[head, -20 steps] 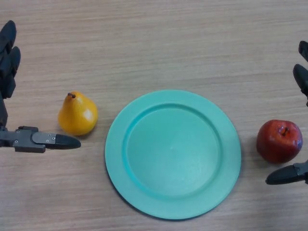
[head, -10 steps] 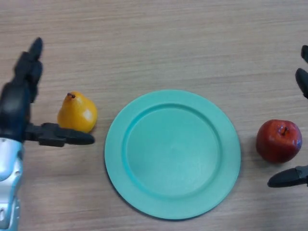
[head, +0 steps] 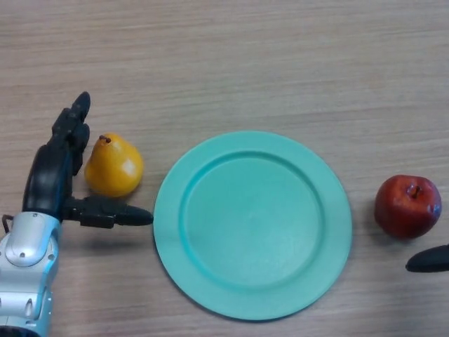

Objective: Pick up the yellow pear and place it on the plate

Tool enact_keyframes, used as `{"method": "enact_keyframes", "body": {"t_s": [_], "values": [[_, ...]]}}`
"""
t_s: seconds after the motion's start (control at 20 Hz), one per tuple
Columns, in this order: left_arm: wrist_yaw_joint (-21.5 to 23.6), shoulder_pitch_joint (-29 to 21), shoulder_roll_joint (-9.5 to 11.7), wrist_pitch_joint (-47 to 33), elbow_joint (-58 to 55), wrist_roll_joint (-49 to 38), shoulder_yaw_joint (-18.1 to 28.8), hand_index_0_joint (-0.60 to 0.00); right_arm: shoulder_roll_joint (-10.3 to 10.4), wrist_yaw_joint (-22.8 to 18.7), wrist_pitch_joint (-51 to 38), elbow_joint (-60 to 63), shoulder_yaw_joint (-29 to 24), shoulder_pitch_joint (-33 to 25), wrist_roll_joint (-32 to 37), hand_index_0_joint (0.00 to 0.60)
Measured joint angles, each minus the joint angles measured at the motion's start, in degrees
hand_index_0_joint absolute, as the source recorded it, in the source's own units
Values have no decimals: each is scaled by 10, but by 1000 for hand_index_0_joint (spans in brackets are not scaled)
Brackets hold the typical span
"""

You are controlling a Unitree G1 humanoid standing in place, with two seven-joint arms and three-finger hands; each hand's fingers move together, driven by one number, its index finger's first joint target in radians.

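Looking down at your desk [head: 231, 63], you've got the yellow pear [head: 114, 167] sitting at about 9 o'clock from the plate [head: 252, 225], just beside its rim but not on it. The pear lies with its long axis running roughly from 5 o'clock up to 11 o'clock: fat end toward the plate side, narrow neck and little dark stem pointing up-left toward 11.

Your left robot hand [head: 52, 179] is right up against the pear's 9 o'clock side. Its fingers are spread apart and fairly straight: the two thick ones reach up toward 12 along the pear's left flank, and the thumb sticks out toward 3 o'clock just under the pear, its tip ending close to the plate's edge. Can't tell whether the fingers actually touch the fruit's skin, but nothing's curled around it.

The teal plate sits mid-desk with nothing on it. A red apple [head: 407, 206] rests at 3 o'clock from the plate, apart from the rim.

Your right robot hand [head: 428, 260] only shows as one dark fingertip at the frame's right edge, around 5 o'clock from the apple, so you can't tell how it's set.
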Motion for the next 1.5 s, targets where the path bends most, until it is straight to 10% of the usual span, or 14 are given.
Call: {"method": "enact_keyframes", "body": {"t_s": [0.1,0.35,0.5,1.0,1.15,1.35,1.5], "values": [[1,-22,-2,-23,39,0,-2,-50,0,-1,-1,0,-6,1,0,0],[79,-85,-4,-135,177,106,-18,-600,0,-1,-20,13,-28,0,-1,0],[145,-104,1,-159,222,211,-36,-600,0,-7,-44,19,-44,-1,-10,0],[138,-46,-1,-97,-1,202,-34,-600,0,-11,-55,10,-43,1,-43,0],[75,7,-46,-8,-166,84,-41,-600,1,-11,-54,2,-43,3,-43,0],[52,26,-58,65,-225,20,-112,-100,2,-11,-54,2,-43,3,-43,0],[54,38,-61,80,-248,-21,-190,-500,2,-13,-54,2,-43,2,-43,0]]}}
